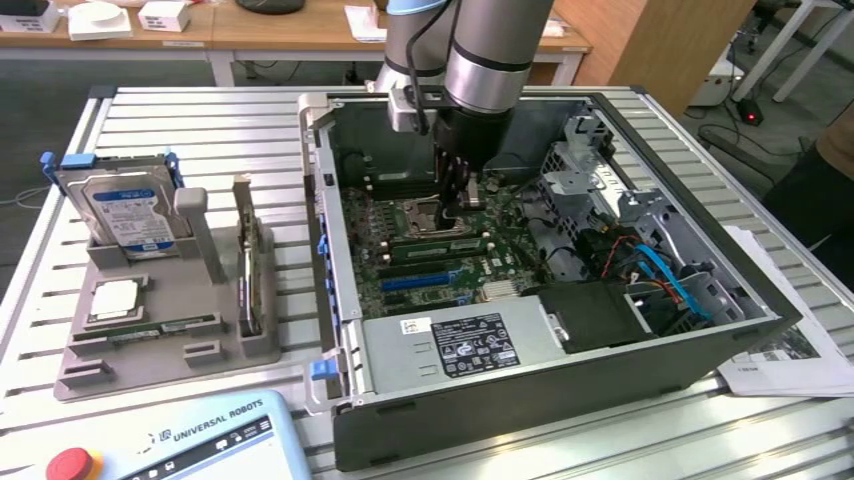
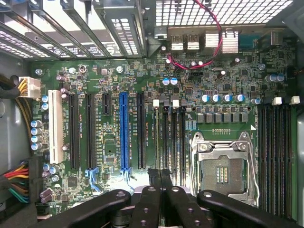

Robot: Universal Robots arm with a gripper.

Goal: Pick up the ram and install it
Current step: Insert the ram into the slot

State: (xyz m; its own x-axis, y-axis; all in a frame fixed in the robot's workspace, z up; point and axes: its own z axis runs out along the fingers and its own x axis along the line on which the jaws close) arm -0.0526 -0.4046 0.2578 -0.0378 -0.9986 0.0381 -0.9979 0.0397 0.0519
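My gripper [image 1: 467,203] is down inside the open computer case [image 1: 350,300], just over the motherboard [image 1: 447,265] beside the processor socket [image 1: 424,215]. In the wrist view the black fingertips [image 2: 155,175] of the gripper [image 2: 160,173] are pressed together with nothing showing between them. They hover over the dark memory slots [image 2: 173,137] next to the socket [image 2: 223,166]. A green ram stick [image 1: 158,329] lies flat at the front of the grey tray [image 1: 94,375], far from the gripper. A second thin board [image 1: 244,262] stands on edge in the same tray.
The tray also carries a hard drive with a blue-white label [image 1: 131,215] and a square silver processor [image 1: 115,300]. The power supply [image 1: 461,345] and drive cages [image 1: 601,190] crowd the case. A teach pendant [image 1: 160,440] lies at the front. Papers [image 1: 787,350] sit at the exterior view's right.
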